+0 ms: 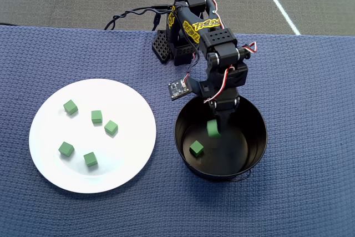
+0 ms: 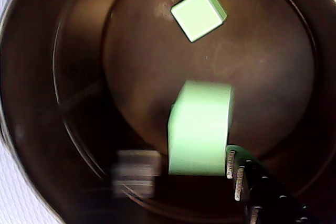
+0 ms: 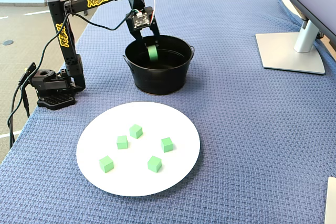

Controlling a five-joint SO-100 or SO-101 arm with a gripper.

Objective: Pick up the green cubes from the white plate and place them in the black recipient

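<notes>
**Claw inside pot with one cube at its tip**

The black two-finger claw (image 1: 217, 129) reaches down past the rim of the round black metal pot (image 1: 258, 137), which stands on the blue woven table cover (image 1: 310, 92). A small matte green cube (image 2: 199, 128) sits at the claw's tip, above the pot floor. In the wrist view one toothed finger (image 2: 239, 174) lies against the cube's right side; the opposite finger appears only as a blur at lower left, so I cannot tell whether the claw grips the cube or has let go.

A second green cube (image 2: 198, 13) rests on the pot floor, ahead of the claw in the wrist view and apart from the first.

The large round glossy white plate (image 1: 50, 165) lies well to the left of the claw in the overhead view, apart from the pot. Five green cubes (image 1: 97, 116) sit scattered on it, none touching another.

A grey monitor stand (image 3: 291, 51) occupies the far right in the fixed view.
</notes>
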